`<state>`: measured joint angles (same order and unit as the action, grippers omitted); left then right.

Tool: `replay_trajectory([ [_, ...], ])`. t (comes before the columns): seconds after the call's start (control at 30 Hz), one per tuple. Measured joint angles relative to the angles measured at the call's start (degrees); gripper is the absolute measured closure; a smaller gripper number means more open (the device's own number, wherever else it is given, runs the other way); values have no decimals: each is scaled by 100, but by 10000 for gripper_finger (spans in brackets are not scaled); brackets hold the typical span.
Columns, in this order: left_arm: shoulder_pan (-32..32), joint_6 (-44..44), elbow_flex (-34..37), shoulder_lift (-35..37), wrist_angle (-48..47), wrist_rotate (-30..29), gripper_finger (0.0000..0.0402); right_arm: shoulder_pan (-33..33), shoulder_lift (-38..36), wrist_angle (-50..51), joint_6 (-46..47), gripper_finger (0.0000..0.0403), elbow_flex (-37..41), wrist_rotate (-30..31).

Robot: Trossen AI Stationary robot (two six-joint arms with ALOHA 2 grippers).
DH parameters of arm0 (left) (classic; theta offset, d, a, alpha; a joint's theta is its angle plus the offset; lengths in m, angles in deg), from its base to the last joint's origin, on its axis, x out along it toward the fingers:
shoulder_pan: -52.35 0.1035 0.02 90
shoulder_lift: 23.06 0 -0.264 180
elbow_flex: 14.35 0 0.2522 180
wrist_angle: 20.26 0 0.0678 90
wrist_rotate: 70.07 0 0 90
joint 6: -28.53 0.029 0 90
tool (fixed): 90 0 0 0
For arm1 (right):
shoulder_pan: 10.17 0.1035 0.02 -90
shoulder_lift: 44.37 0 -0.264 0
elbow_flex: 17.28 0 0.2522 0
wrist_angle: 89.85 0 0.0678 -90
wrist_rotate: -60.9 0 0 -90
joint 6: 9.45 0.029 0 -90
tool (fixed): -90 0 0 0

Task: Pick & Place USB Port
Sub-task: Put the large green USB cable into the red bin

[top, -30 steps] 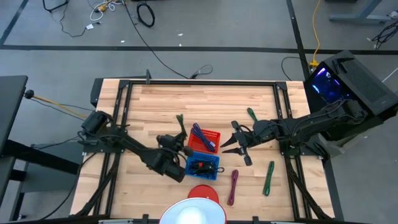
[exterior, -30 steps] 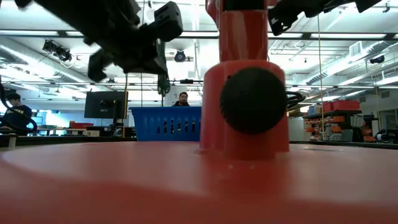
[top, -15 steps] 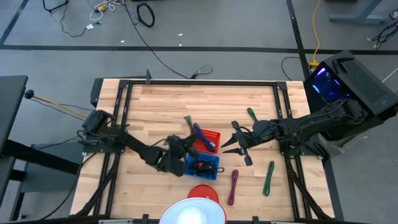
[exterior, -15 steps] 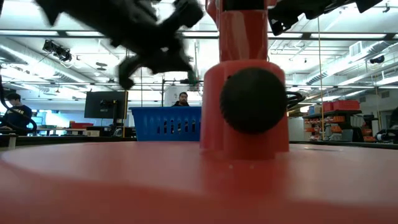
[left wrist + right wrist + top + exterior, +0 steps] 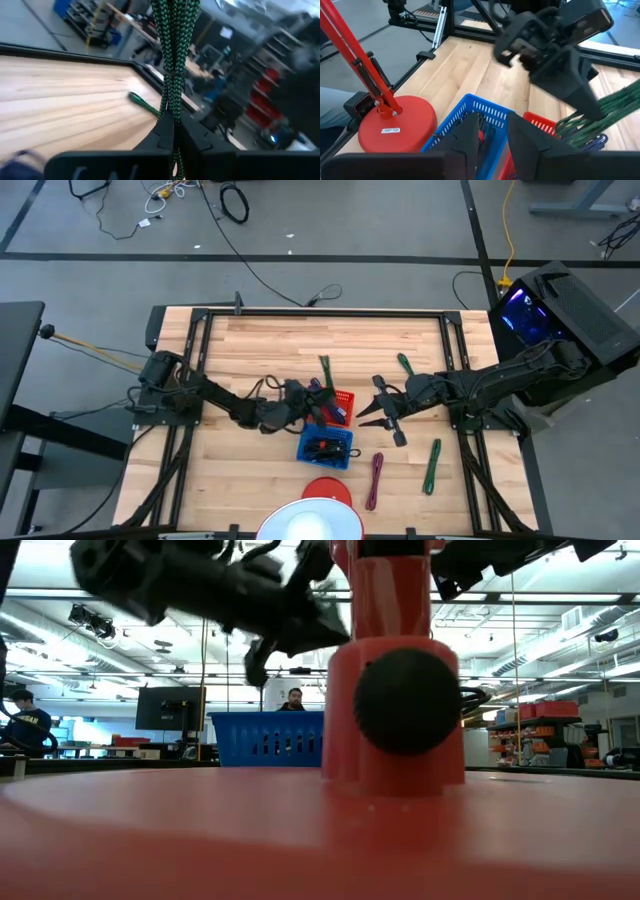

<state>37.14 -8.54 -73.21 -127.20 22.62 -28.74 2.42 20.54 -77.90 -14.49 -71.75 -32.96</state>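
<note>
Gripping green cable (image 5: 325, 370), left end effector (image 5: 316, 394) over red basket (image 5: 343, 398).

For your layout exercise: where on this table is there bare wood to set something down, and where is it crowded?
Bare wood runs along the table's far edge. The near left corner is also free. Crowded: the middle, where the left gripper holds a green cable over the red basket and blue basket, with the right gripper beside them.
</note>
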Motion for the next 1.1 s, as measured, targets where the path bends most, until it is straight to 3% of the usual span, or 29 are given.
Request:
replay_trajectory([
  [0.23,-222,-907,495,-15,399,-1084,393,1,0,32,-26,301,0,1],
  [0.37,-286,-1057,459,-168,366,-967,393,-1,0,29,-48,301,0,1],
  [0.6,-301,-2549,330,-974,524,-1173,393,0,0,21,-48,301,0,1],
  [0.73,-258,-2685,104,-1212,885,-1031,393,1,0,11,-44,301,0,1],
  [1.1,-433,-2700,-106,-1233,607,-1220,393,0,0,32,-20,301,0,-1],
])
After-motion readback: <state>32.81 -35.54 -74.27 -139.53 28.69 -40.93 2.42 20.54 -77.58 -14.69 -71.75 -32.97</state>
